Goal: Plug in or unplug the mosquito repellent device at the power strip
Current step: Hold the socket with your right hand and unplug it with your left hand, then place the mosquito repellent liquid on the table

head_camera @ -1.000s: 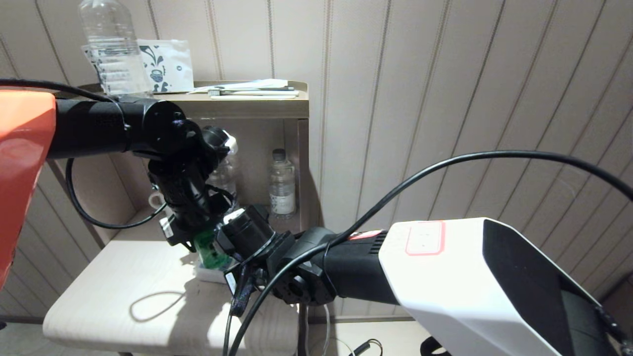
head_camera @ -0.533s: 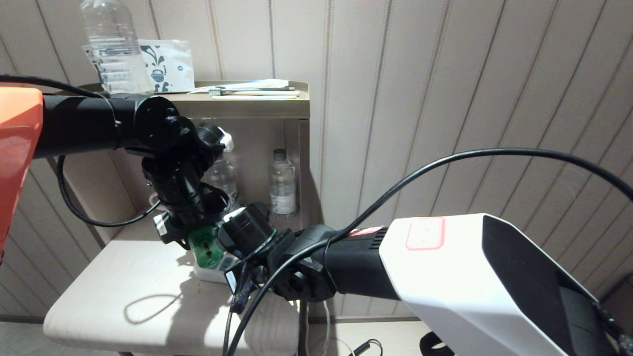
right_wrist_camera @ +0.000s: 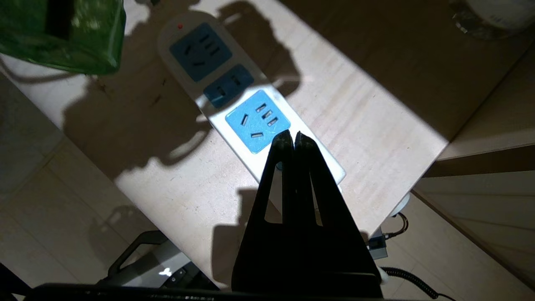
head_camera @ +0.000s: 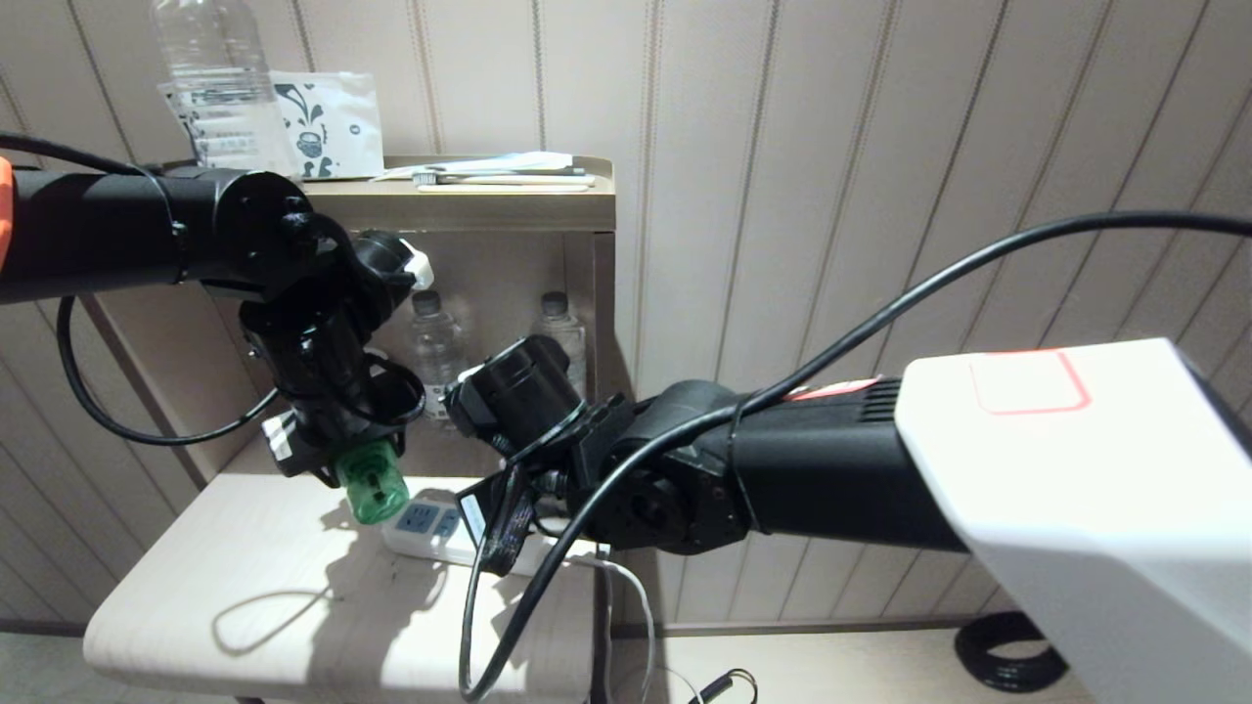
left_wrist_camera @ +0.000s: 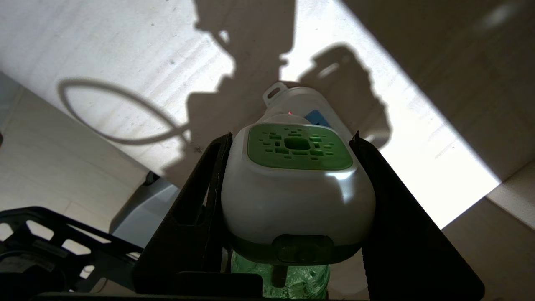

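The mosquito repellent device, a white head with a green vented top over a green liquid bottle, hangs in the air just left of the power strip. My left gripper is shut on the white head, one black finger on each side. The prongs are hidden. All the blue sockets of the power strip stand empty, and a red light glows at its far end. My right gripper is shut on nothing and hovers over the strip's near end; in the head view the right gripper shows beside the strip.
The strip lies on a low light-wood table, its white cable dropping off the right edge. Behind stands a shelf unit with two water bottles inside and a large bottle, a packet and papers on top.
The left gripper has lifted the device off the strip and carried it left, baring the sockets. The right arm has risen from the strip.
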Controlling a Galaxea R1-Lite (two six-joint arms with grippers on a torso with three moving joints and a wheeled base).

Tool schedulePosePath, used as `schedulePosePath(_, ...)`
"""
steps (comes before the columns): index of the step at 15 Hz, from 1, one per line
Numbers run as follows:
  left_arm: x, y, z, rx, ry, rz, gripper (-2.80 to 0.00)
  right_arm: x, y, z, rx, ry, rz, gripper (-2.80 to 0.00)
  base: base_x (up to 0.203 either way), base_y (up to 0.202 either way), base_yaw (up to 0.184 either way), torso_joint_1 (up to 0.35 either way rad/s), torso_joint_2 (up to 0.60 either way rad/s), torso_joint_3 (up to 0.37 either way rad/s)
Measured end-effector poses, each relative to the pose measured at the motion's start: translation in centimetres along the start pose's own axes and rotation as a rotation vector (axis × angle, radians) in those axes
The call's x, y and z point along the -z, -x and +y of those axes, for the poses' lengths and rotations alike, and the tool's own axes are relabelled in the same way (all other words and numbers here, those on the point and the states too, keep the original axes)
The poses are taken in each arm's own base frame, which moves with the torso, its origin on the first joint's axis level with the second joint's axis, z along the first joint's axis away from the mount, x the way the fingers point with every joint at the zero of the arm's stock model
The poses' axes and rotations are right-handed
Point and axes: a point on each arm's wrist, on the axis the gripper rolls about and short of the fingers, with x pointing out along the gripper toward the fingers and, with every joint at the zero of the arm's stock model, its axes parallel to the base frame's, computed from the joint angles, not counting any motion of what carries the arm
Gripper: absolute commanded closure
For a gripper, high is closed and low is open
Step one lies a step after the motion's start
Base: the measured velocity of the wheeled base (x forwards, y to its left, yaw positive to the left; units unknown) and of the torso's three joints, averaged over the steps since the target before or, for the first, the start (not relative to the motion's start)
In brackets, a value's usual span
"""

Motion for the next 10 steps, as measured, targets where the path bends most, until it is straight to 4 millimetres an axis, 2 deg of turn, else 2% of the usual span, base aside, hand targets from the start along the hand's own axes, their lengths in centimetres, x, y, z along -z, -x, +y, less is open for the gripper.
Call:
schedulePosePath(5,0.8,0.7,1.5,-0.015,-0.009,0.011,0.00,-2.6,6.1,-0.8,0.049,-0.013,-0.122,0.00,0.000,0.000,0.000,0.000,0.00,0.000)
schedulePosePath(8,1.7,1.6,3.1,-0.019,-0.034,0.016,0.00,-2.2,11.2,-1.5,0.141,0.013,-0.160,0.00,0.000,0.000,0.000,0.000,0.00,0.000)
schedulePosePath(10,2.3,2.5,4.3,-0.014,-0.044,0.015,0.00,-0.7,15.1,-2.4,0.208,0.031,-0.168,0.00,0.000,0.000,0.000,0.000,0.00,0.000)
